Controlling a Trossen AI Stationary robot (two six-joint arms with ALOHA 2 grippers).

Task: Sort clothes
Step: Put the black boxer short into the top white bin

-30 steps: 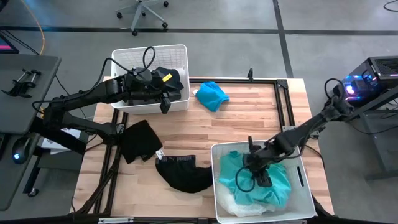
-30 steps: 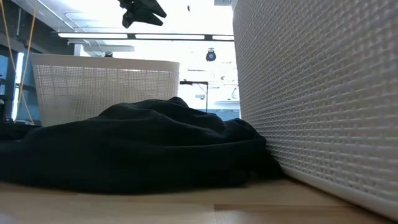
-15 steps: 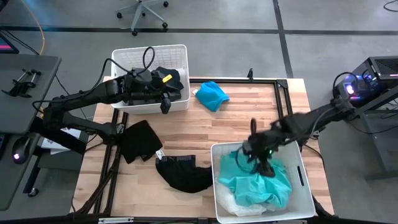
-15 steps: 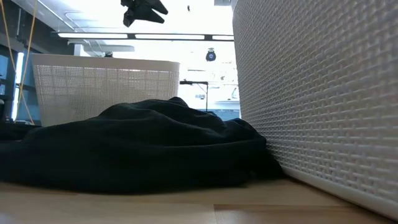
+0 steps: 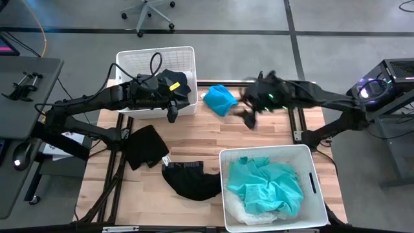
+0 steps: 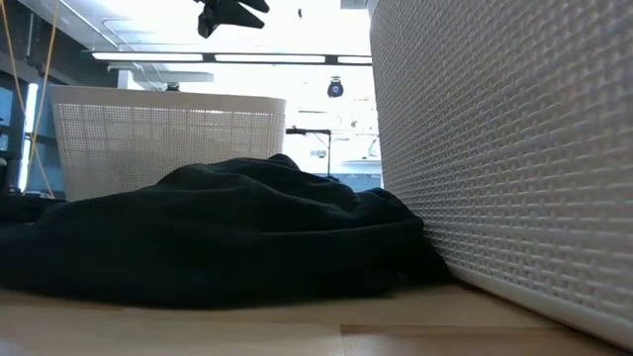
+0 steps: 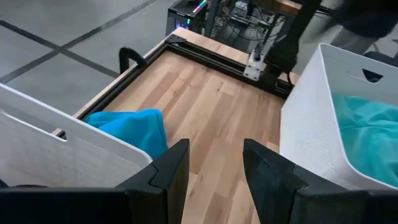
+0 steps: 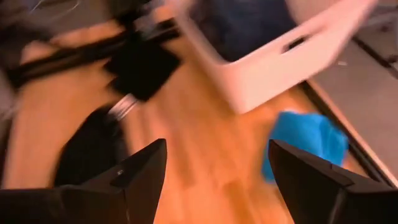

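Blue garment (image 5: pixel 220 99) below right hand (image 5: pixel 248 115), fingers apart; left hand (image 7: pixel 214 163) apart; low view: black garment (image 6: pixel 218 232).

Table (image 5: pixel 252 139) of pale matt wood planks; bins (image 5: pixel 310 213) white woven-textured plastic (lattice walls); clothes (image 5: pixel 220 99) soft cloth.

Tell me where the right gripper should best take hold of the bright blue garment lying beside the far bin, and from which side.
Probably from above, at the raised middle fold of the bright blue garment. It lies bunched on the table, apart from the white bin, so a pinch at its high centre should gather enough fabric. The right gripper, open and empty, is still high above the table on the side away from the bin.
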